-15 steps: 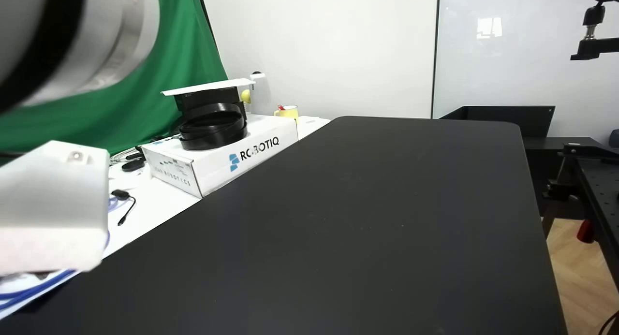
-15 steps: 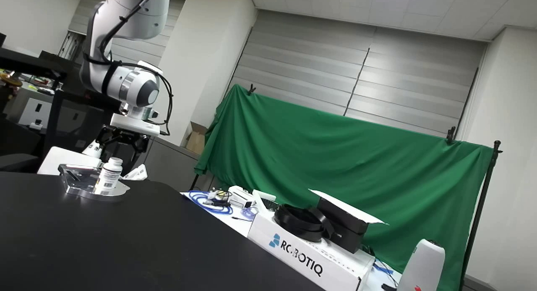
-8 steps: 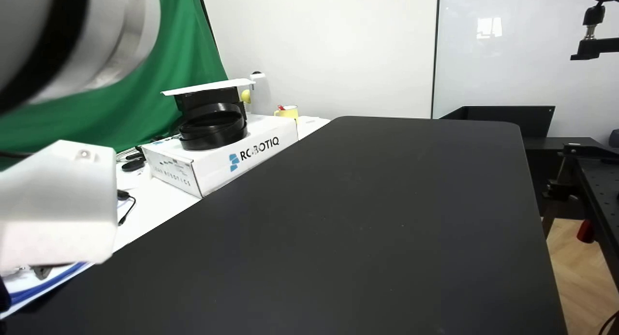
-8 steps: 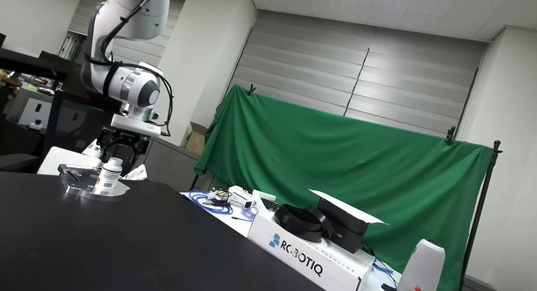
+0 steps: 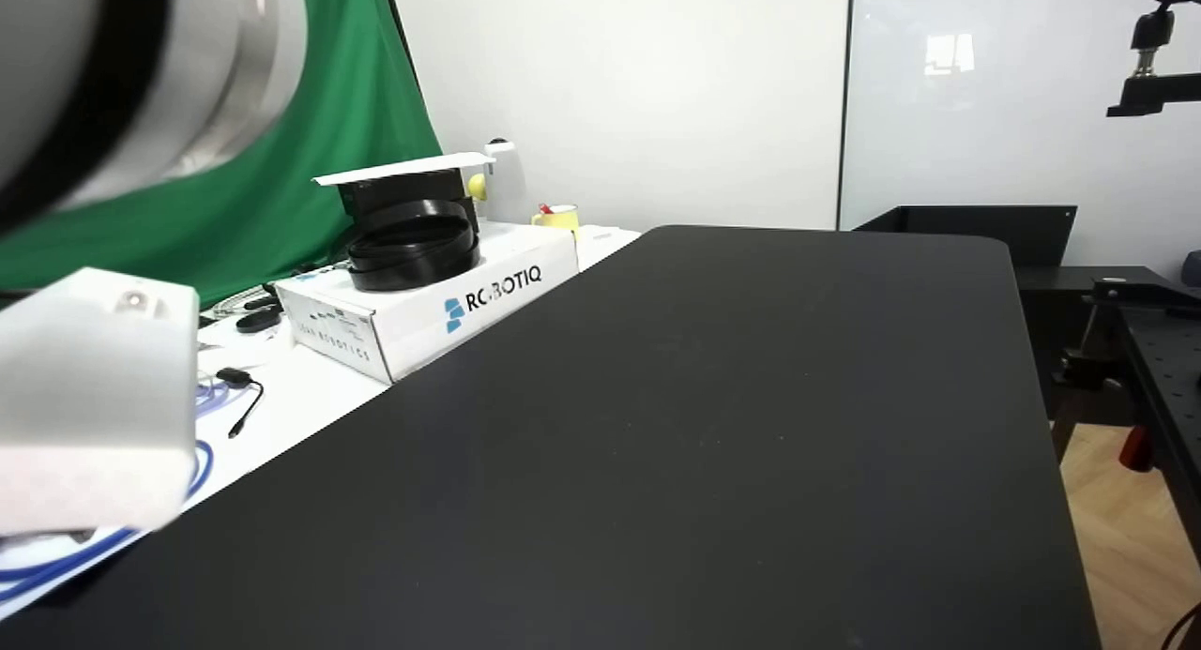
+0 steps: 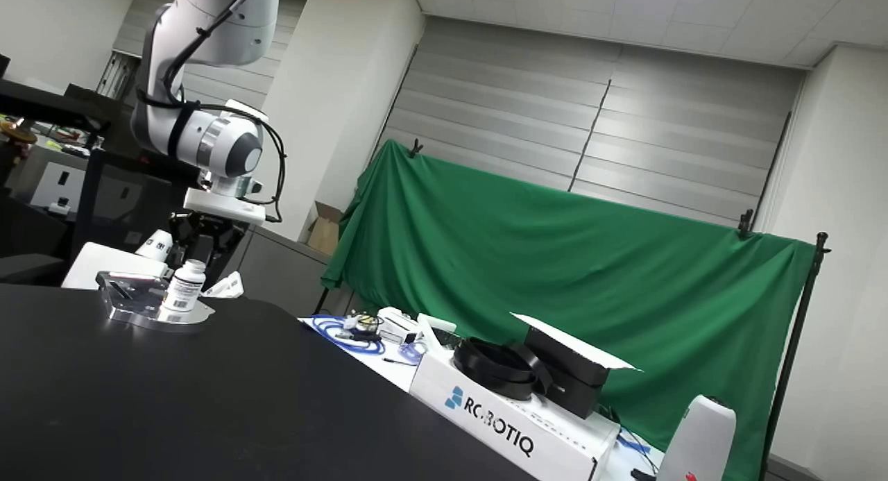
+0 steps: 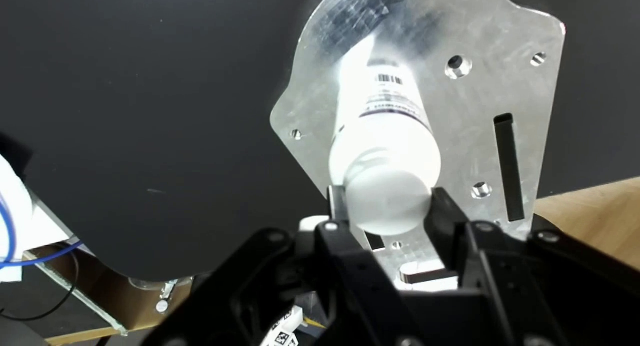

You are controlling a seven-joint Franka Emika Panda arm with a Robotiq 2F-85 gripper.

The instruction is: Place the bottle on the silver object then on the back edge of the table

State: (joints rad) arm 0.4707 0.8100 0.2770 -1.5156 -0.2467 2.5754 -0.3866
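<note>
A white bottle (image 7: 392, 141) with a white cap and a dark label band stands on the silver object (image 7: 465, 121), a flat metal plate with holes and slots. My gripper (image 7: 388, 201) has closed around the cap, one finger against either side of it. In an exterior view, the bottle (image 6: 184, 287) still has its base on the silver object (image 6: 156, 321), near the rounded end. That plate lies on the black table (image 6: 208, 391), close to its far edge. Another exterior view shows only my arm and the white gripper mount (image 5: 98, 406); bottle and plate are out of sight there.
A white Robotiq box (image 5: 469, 298) carrying black rings sits on a white side table, alongside the black table (image 5: 732, 397). Blue cables (image 6: 345, 335) lie on that side table. A rounded table corner (image 7: 150, 278) shows in the wrist view.
My gripper's fingers have come together onto the bottle's cap. The bottle has shifted slightly to the right in an exterior view, and the arm has moved only a little.
</note>
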